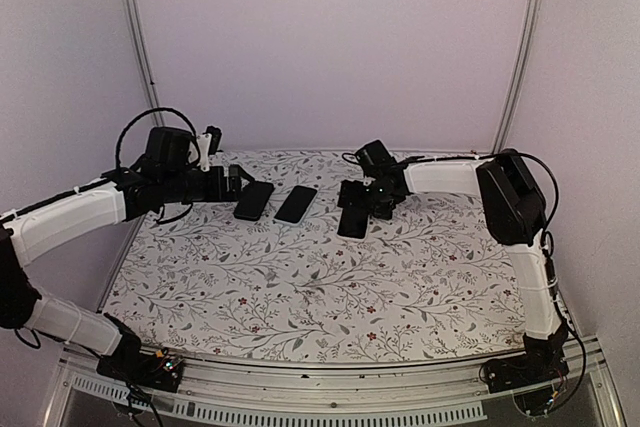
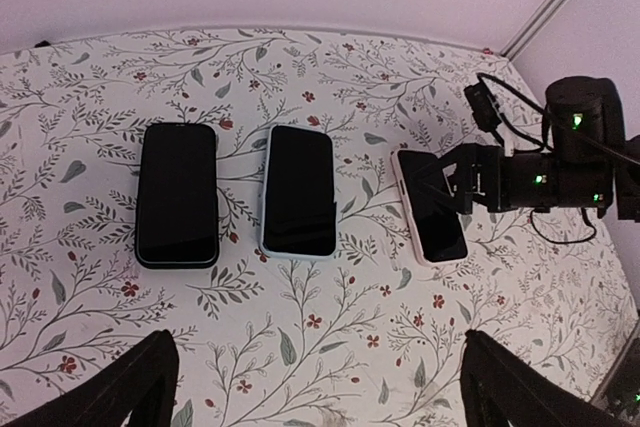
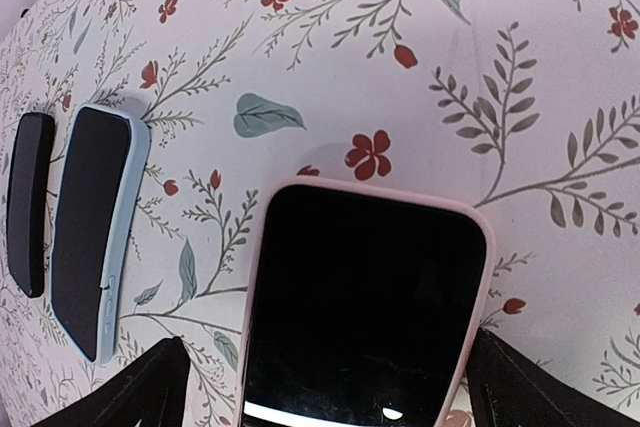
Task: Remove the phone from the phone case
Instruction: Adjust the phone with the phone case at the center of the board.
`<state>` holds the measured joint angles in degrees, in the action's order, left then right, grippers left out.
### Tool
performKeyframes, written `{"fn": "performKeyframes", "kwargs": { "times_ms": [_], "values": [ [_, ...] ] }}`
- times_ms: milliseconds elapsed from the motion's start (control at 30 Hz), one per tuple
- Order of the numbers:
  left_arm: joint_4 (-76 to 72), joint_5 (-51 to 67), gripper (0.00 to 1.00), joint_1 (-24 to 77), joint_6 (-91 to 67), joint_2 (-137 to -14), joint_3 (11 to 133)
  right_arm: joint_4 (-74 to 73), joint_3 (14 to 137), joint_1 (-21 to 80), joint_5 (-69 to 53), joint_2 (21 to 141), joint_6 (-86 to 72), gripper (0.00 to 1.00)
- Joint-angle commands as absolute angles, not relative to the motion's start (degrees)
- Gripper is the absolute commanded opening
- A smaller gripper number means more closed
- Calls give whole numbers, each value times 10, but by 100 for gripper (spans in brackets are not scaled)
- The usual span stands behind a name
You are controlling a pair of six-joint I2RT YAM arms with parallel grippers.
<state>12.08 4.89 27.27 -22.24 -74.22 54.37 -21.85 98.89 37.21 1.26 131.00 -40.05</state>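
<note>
Three cased phones lie screen-up in a row at the far side of the floral counter (image 1: 300, 287): black-cased phone (image 2: 178, 195) on the left, light-blue-cased phone (image 2: 299, 192) in the middle and just beside it, pink-cased phone (image 2: 430, 205) on the right, a bit further apart. All three are flat on the counter and all are in their cases. The right claw (image 3: 325, 347) is spread wide, low over the pink-cased phone, with a finger on each side of one end. It isn't pinching it, and I can't tell whether the fingers touch the case. The left claw (image 2: 315, 342) is also spread wide and holds nothing. It sits off the left end of the row, nearest the black-cased phone, looking across all three.
</note>
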Motion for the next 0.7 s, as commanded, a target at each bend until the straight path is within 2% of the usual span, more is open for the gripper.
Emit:
{"fn": "performKeyframes", "kwargs": {
  "times_ms": [0, 667],
  "values": [
    [132, 39, 99, 280, -215, -717, 532, -254, 1027, 377, 25, 1349, -379, 99],
    [137, 40, 99, 280, -216, -717, 532, -300, 1122, 378, 41, 1411, -334, 99]
  ]
}}
